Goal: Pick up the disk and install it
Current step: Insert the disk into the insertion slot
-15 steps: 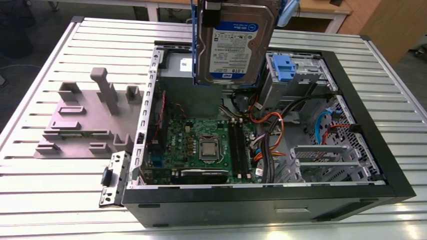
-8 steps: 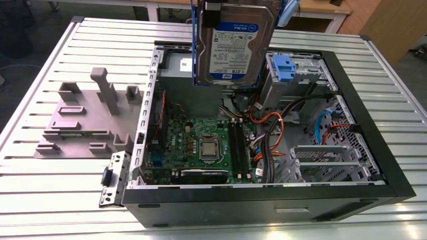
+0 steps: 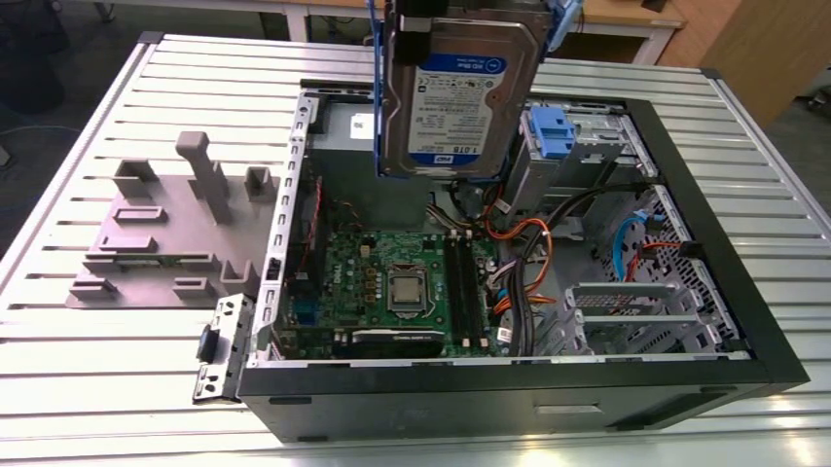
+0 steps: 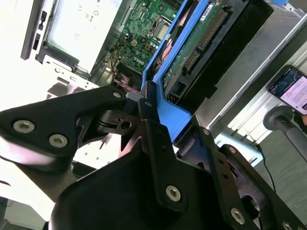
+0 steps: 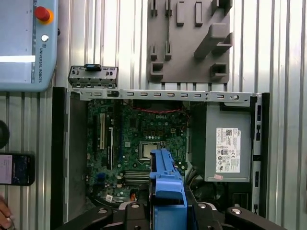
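Observation:
The disk [image 3: 461, 92], a silver hard drive with a white-and-blue label in a blue carrier, hangs upright above the back of the open computer case [image 3: 520, 394]. My gripper [image 3: 478, 27] is shut on it from above, its black fingers [image 3: 408, 44] pressing the carrier's edges. In the second wrist view the blue carrier [image 4: 169, 112] and the drive's green circuit side [image 4: 192, 55] sit between the black fingers [image 4: 154, 132]. In the first wrist view the carrier [image 5: 167, 184] juts out over the motherboard [image 5: 141, 139].
Inside the case are a grey power supply [image 5: 228, 148], bundled cables [image 3: 526, 243] and a drive bay with a bare blue latch [image 3: 552, 131]. A grey fixture with pegs [image 3: 162, 233] lies on the slatted table at the exterior view's left. A pendant [image 5: 24, 43], phone [image 5: 14, 168] and a hand [image 5: 4, 211] lie beside the case.

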`<state>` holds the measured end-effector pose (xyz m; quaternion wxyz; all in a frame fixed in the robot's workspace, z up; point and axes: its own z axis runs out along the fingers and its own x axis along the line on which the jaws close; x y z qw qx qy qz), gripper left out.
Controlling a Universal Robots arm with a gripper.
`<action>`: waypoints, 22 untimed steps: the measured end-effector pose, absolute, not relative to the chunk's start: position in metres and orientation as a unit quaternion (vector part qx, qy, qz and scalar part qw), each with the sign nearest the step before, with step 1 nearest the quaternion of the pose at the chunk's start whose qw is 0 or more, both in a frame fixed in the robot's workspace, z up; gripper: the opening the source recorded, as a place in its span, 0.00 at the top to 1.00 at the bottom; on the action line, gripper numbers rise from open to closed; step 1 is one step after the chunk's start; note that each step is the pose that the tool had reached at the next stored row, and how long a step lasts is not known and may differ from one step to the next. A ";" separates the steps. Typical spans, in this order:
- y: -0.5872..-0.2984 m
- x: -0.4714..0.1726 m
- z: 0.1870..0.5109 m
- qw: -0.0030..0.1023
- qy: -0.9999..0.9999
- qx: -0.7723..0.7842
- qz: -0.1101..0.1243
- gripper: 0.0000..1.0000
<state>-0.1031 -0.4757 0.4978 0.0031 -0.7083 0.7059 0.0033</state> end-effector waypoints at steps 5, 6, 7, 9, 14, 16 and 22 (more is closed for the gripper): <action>-0.476 -0.092 0.497 0.003 0.706 -0.708 0.003 0.64; -0.476 -0.089 0.497 0.003 0.706 -0.708 0.003 0.64; -0.476 -0.086 0.497 0.003 0.706 -0.708 0.003 0.64; -0.477 -0.083 0.496 0.003 0.706 -0.708 0.003 0.64; -0.484 -0.083 0.496 0.003 0.706 -0.708 0.003 0.64; -0.488 -0.083 0.496 0.003 0.706 -0.708 0.003 0.64; -0.500 -0.083 0.495 0.002 0.706 -0.708 0.003 0.64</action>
